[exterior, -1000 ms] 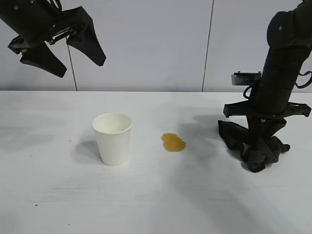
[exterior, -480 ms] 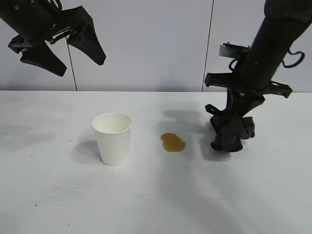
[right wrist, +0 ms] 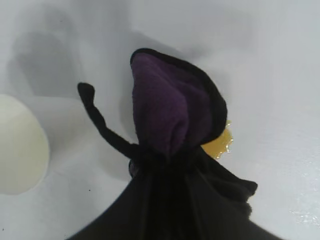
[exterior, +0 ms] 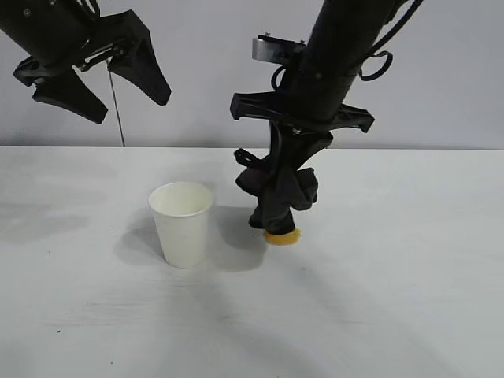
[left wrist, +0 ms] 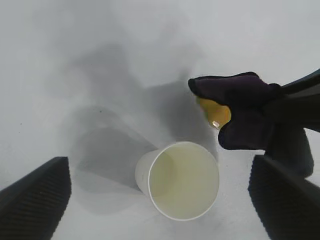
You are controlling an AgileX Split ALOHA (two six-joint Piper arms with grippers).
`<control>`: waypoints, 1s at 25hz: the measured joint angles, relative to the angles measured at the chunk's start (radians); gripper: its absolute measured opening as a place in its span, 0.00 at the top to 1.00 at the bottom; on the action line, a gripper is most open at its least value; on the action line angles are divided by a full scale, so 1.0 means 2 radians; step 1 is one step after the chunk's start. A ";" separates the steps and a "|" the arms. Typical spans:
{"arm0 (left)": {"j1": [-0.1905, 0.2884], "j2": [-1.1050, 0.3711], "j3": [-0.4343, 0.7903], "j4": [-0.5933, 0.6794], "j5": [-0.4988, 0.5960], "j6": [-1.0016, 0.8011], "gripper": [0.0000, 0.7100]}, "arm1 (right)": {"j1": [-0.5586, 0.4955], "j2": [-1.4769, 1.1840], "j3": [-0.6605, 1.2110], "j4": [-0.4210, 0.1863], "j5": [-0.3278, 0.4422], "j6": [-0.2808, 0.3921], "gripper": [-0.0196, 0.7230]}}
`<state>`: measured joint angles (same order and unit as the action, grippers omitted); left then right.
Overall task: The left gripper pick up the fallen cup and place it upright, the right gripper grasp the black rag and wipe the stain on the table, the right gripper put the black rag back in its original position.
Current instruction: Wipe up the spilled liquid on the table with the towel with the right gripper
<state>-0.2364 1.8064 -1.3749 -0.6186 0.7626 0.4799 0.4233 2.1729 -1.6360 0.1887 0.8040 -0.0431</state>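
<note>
The white paper cup (exterior: pixel 181 224) stands upright on the table (exterior: pixel 394 307), left of centre. High above it and to its left, my left gripper (exterior: pixel 130 109) hangs open and holds nothing; its wrist view looks down into the cup (left wrist: pixel 182 180). My right gripper (exterior: pixel 279 185) is shut on the black rag (exterior: pixel 282 195), which hangs bunched from it. The rag's lower end hangs just above the yellowish-brown stain (exterior: pixel 282 236), hiding part of it. In the right wrist view the rag (right wrist: pixel 172 115) hides the fingers, and an edge of the stain (right wrist: pixel 220 142) shows beside it.
The cup stands a short way left of the rag and stain. A grey wall (exterior: pixel 441 94) runs along the table's far edge. Bare tabletop lies to the right and along the front.
My right arm has carried the black rag from the table's right side leftward and holds it just above the stain. The left arm and the cup have not moved.
</note>
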 joint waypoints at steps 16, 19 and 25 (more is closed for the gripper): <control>0.000 0.000 0.000 0.000 0.000 0.000 0.02 | 0.008 0.054 -0.009 -0.015 -0.047 0.032 0.86; 0.000 0.000 0.000 0.000 0.000 0.000 0.02 | 0.010 0.056 -0.011 -0.042 -0.047 0.063 0.86; 0.000 0.000 0.000 0.000 0.000 0.000 0.02 | -0.020 0.056 -0.012 -0.056 -0.044 0.079 0.86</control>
<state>-0.2364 1.8064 -1.3749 -0.6186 0.7626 0.4799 0.3842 2.2839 -1.6593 0.0764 0.7168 0.1151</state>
